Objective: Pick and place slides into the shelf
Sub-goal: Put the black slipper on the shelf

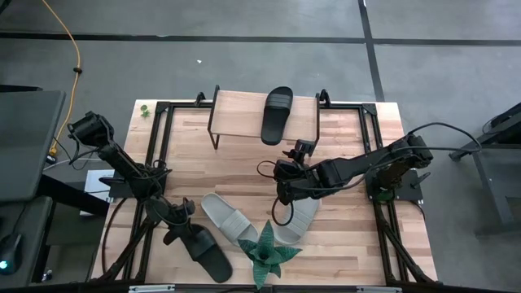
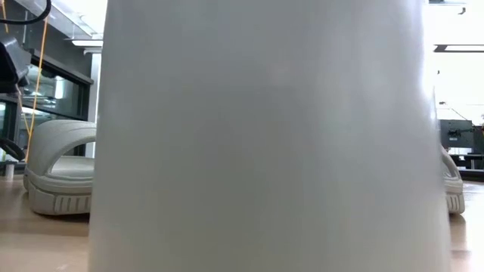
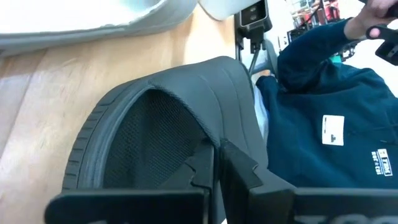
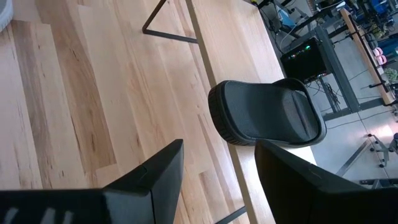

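A person's blue sweatshirt [image 3: 323, 118] in the left wrist view carries a white patch and small white lettering, both too small to read. The left arm reaches low over the bench's [image 1: 342, 244] near left corner, its gripper [image 1: 177, 230] down at a black slide [image 1: 203, 252], jaws clenched on the strap edge; in its wrist view the dark fingers [image 3: 199, 168] pinch together against the ribbed strap, above a mesh-textured footbed. Just right lies a pale slide [image 1: 229, 218], angled, its toe end near the green plant [image 1: 266, 254] at the near edge. A second pale slide [image 1: 298, 220] lies beside the plant, partly under the right arm. The right arm stretches in from the right, its gripper [image 1: 285, 189] hanging mid-bench above that slide, jaws partly open and holding nothing. At the far edge stands the shelf [image 1: 244, 114], its plank top light wood on thin dark legs, and another black slide [image 1: 277, 115] rests on it, one end overhanging the front edge.
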Robot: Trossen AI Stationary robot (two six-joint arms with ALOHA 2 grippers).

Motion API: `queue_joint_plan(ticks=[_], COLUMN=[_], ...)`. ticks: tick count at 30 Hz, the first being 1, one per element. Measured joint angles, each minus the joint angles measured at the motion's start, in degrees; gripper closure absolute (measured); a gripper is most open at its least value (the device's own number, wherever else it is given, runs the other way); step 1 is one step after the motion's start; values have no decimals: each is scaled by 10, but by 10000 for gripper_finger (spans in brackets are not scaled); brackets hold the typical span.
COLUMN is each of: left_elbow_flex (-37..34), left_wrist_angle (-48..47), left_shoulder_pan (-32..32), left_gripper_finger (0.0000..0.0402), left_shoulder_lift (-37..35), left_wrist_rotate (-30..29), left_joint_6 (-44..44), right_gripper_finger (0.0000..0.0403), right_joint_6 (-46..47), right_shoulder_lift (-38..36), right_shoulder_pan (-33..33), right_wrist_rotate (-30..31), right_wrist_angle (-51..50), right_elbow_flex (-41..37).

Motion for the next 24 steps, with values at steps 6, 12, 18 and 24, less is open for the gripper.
queue_joint_plan(ticks=[6,12,18,24], left_elbow_flex=[0,1,25,44], left_wrist_angle=[4,54,60,58], left_shoulder_pan=[0,0,0,0], left_gripper_finger=[400,401,401,402], left_shoulder_lift=[0,0,0,0], left_wrist_rotate=[-3,-3,-5,0], left_joint_6=[-1,23,55,79], right_gripper_finger=[212,212,212,212], right_joint_6=[0,0,0,0], right_shoulder_lift=[0,0,0,0], right_shoulder_pan=[0,0,0,0], right_wrist_rotate=[0,0,12,12], right_wrist_angle=[0,0,0,0], right_elbow_flex=[0,0,0,0])
